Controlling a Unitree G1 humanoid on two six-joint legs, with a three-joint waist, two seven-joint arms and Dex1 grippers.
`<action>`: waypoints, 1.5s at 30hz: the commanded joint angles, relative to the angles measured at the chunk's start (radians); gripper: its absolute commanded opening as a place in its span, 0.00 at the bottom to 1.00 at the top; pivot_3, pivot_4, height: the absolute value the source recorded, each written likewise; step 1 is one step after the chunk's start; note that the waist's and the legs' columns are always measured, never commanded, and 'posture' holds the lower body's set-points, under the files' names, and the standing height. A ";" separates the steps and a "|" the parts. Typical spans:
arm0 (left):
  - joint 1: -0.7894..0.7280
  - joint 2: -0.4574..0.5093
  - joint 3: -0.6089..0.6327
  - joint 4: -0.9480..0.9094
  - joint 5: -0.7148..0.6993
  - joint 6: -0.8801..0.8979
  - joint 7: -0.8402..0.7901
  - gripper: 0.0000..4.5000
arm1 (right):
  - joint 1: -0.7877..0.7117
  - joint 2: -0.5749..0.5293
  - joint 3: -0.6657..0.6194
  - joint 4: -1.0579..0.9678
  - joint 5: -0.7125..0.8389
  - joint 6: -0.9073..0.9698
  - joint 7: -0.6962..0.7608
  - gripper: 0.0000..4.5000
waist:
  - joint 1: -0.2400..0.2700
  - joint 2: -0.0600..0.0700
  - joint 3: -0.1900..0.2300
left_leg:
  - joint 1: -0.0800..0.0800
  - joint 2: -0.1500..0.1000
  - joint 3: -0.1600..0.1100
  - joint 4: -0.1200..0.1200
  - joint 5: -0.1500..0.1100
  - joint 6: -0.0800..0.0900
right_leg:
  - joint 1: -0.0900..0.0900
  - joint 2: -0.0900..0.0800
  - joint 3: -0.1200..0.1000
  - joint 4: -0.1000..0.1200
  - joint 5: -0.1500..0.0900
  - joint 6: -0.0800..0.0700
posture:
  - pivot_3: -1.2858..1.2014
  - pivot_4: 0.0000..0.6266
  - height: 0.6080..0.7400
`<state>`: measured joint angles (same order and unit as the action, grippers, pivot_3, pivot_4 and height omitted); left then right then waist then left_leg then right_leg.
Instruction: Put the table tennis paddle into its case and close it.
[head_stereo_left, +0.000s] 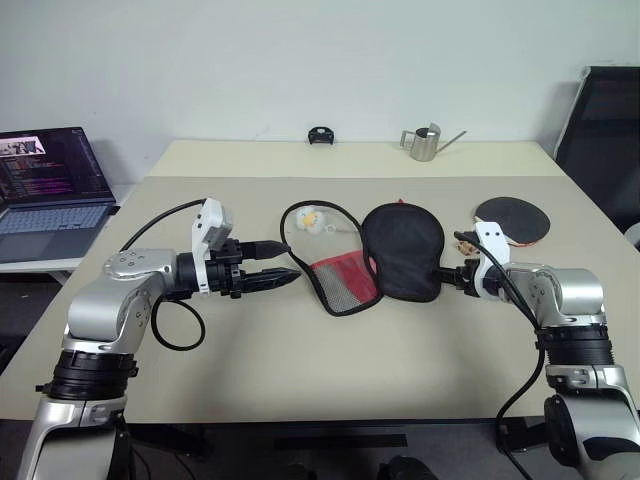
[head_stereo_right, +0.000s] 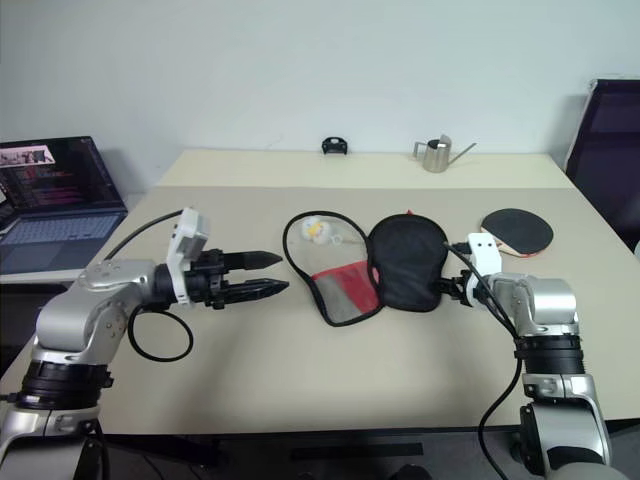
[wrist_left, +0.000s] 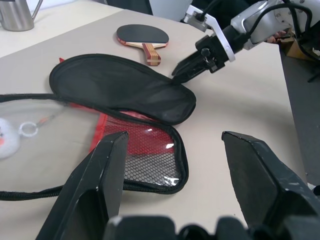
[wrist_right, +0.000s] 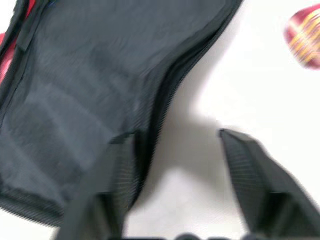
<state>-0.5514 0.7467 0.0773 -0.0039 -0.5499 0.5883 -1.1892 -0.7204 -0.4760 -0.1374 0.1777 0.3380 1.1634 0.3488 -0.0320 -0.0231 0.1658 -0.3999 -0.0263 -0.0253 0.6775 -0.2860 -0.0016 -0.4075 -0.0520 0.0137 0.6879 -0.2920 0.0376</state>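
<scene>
The case (head_stereo_left: 403, 252) lies unzipped in the middle of the table, its black flap folded over to the right and its red mesh lining (head_stereo_left: 340, 280) showing on the left. The table tennis paddle (head_stereo_left: 512, 220) rests flat on the table behind and to the right of the case, black blade up, handle pointing toward the case. My right gripper (head_stereo_left: 447, 275) is at the flap's right edge, open, with the black rim beside one finger (wrist_right: 107, 185). My left gripper (head_stereo_left: 292, 260) hovers open just left of the red lining, holding nothing.
A white fluffy charm (head_stereo_left: 310, 218) on a ring lies inside the looped zip edge. At the table's far side stand a metal pitcher (head_stereo_left: 425, 142) and a small black object (head_stereo_left: 320, 135). An open laptop (head_stereo_left: 50, 195) sits to the left, a black chair (head_stereo_left: 605, 130) to the right.
</scene>
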 joint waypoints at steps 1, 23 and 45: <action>-0.013 0.001 0.012 -0.043 -0.023 0.004 0.004 0.73 | -0.023 -0.009 -0.073 -0.092 0.036 0.025 -0.007 0.77 | 0.000 0.000 0.000 | 0.000 0.000 0.000 0.000 0.000 0.000 | 0.000 0.000 0.000 0.000 0.000 0.000 | 0.52 0.24 1.00; -0.058 -0.020 -0.008 0.024 0.007 -0.034 -0.014 0.73 | -0.256 0.235 -0.152 0.540 -0.186 -0.702 -0.485 0.77 | -0.019 0.000 0.000 | 0.001 0.000 0.002 0.000 0.001 -0.002 | 0.000 0.000 0.001 0.001 0.000 0.000 | 0.52 0.24 1.00; -0.065 -0.021 -0.004 0.025 0.005 -0.035 0.006 0.73 | -0.347 0.271 -0.070 0.985 -0.329 -1.057 -0.803 0.77 | -0.027 0.001 0.000 | 0.001 0.000 0.002 0.000 0.003 -0.005 | 0.000 0.000 0.001 0.001 0.000 0.000 | 0.52 0.24 1.00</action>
<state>-0.5918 0.7201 0.0581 0.0403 -0.5400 0.5625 -1.1881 -1.0407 -0.1893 -0.1955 1.1659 0.0050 0.1357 -0.4323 -0.0585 -0.0225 0.1662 -0.3992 -0.0259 -0.0234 0.6773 -0.2832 -0.0064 -0.4078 -0.0517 0.0150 0.6886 -0.2920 0.0376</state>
